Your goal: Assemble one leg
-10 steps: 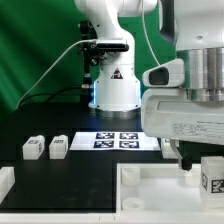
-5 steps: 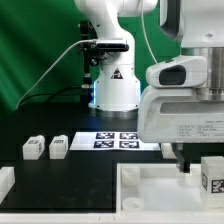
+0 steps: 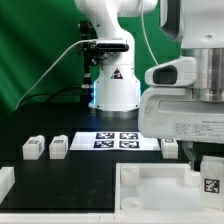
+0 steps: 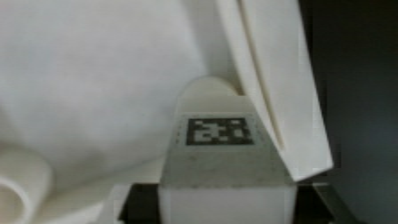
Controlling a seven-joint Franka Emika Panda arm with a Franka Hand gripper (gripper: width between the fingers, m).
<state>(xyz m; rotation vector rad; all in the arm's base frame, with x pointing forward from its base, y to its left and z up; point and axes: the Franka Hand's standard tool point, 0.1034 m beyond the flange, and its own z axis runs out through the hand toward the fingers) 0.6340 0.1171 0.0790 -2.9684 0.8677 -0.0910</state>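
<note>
My gripper (image 3: 207,163) is shut on a leg (image 3: 210,182), a small white block with a black-and-white tag, at the exterior view's lower right. The leg stands in the corner of the large white panel (image 3: 150,190). In the wrist view the leg (image 4: 219,140) stands between my dark fingers (image 4: 143,205), and the gripper (image 4: 219,208) grips its near end. The panel (image 4: 89,90) lies behind it, its raised edge close beside the leg. Two more legs (image 3: 33,148) (image 3: 58,147) stand on the black table at the left. Another leg (image 3: 170,147) shows partly behind my gripper.
The marker board (image 3: 118,139) lies flat in front of the robot base (image 3: 115,85). A white bracket (image 3: 5,181) sits at the exterior view's lower left edge. Dark table (image 4: 356,100) shows beyond the panel's edge in the wrist view.
The open gripper turned and came down while the leg stood still, then closed on the leg and turned it a little in place. The other legs have not moved.
</note>
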